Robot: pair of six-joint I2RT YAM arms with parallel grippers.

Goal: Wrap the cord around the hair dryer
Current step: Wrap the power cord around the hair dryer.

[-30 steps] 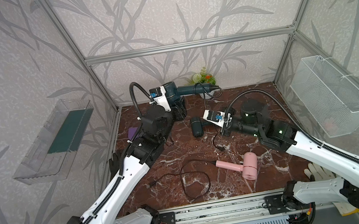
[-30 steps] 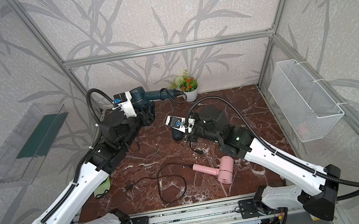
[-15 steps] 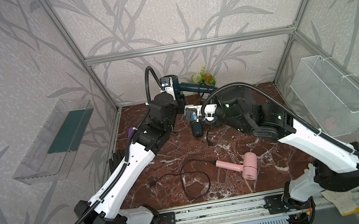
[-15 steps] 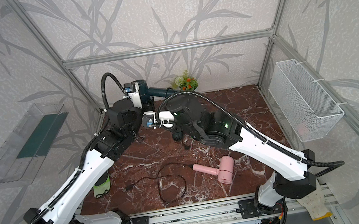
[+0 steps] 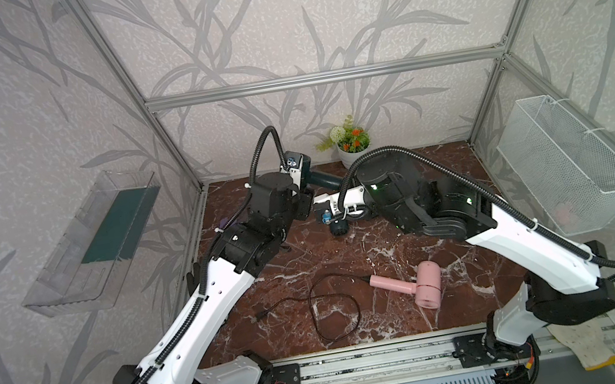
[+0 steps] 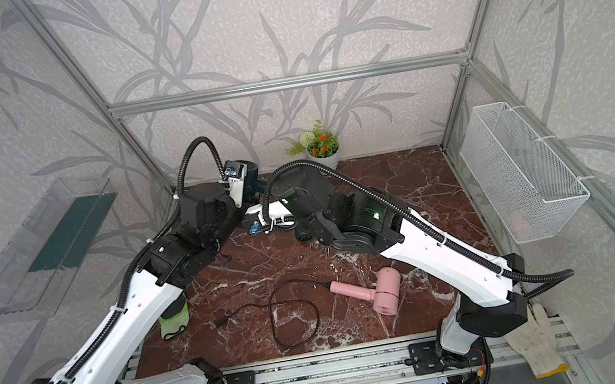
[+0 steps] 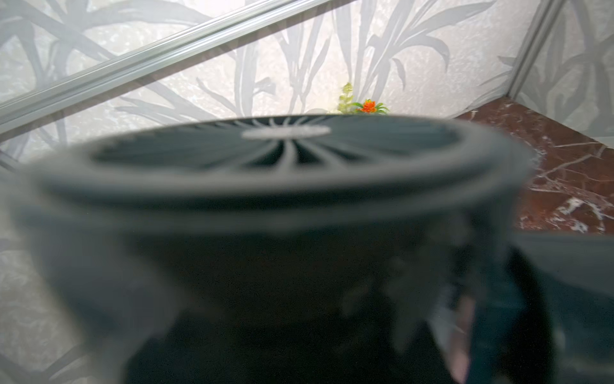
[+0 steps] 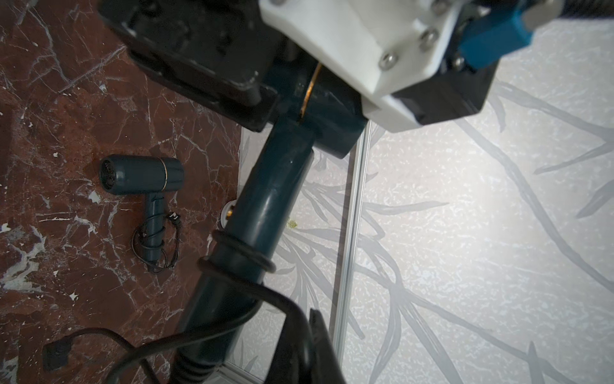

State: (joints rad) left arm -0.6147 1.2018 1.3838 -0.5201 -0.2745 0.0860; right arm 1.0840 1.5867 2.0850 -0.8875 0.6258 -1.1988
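Table (image 5: 350, 261) of red-brown marble lies below the dark teal hair dryer (image 8: 275, 186), held aloft over its far side, body clamped in the left gripper (image 8: 309, 96). The right gripper (image 8: 307, 327), jaws closed, pinches the black cord (image 8: 239, 252), about two loops of which circle the handle.

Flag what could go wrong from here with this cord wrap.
1. The black cord shows only about two loose loops round the handle of the dark teal plastic hair dryer; slack from the right fingers could let it slide off.
2. The left fingers clamp the dryer's head close by; another turn could knock the two arms together.
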